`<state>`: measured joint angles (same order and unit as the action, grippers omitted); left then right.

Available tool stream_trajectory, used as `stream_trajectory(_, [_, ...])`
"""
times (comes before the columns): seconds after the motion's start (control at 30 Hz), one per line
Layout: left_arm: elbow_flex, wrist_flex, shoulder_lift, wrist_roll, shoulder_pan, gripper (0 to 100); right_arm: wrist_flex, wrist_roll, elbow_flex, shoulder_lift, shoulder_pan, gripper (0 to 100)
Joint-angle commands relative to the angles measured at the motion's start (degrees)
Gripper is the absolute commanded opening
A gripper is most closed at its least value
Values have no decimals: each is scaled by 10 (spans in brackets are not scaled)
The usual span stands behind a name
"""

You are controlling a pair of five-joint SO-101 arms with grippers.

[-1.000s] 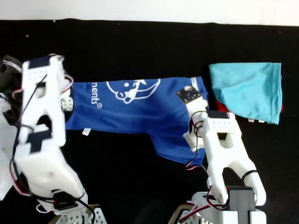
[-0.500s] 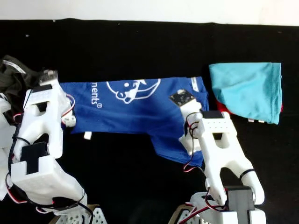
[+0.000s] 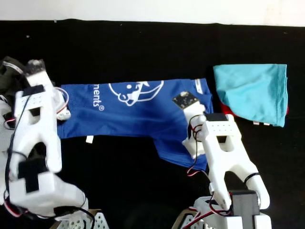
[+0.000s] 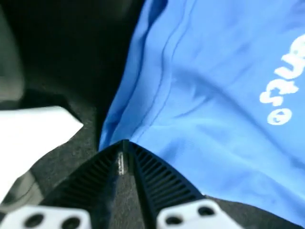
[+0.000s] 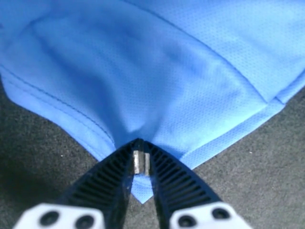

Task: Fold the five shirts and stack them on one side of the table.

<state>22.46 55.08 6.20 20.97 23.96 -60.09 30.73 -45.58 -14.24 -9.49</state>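
Observation:
A blue shirt with white print lies stretched across the middle of the black table. At its left hem edge, my left gripper is shut on the fabric; the left wrist view has the black fingertips closed at the hem corner of the blue shirt. My right gripper is shut on the sleeve end at the shirt's right. In the right wrist view the blue shirt puckers into my right gripper.
A folded teal shirt lies at the right on top of a red one. Dark garments are heaped at the far left edge, with a white one just below them. Bare black table runs along the back.
My left arm has swung left and toward the back, and the shirt's left edge has been drawn out leftward. My right arm shifted slightly left, then stayed put.

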Motion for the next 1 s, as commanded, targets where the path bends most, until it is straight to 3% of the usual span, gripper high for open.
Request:
stream_trajectory(0.0, [-36, -17, 58, 2, 3, 9, -5, -5, 6, 0, -7, 6])
stream_trajectory(0.13, [-61, -14, 97, 4, 14, 9, -5, -5, 6, 0, -7, 6])
stream_trajectory(0.33, [-60, 69, 97, 38, 41, 9, -5, -5, 6, 0, -7, 6])
stream_trajectory(0.67, [-43, 119, 86, 47, 60, 9, -3, -3, 6, 0, -7, 6])
stream_trajectory(0.87, [-45, 116, 6, 42, 55, 9, -6, -5, 39, 0, -6, 6])
stream_trajectory(0.97, [-45, 84, -27, 19, 38, 9, -5, -42, 110, -5, -4, 6])
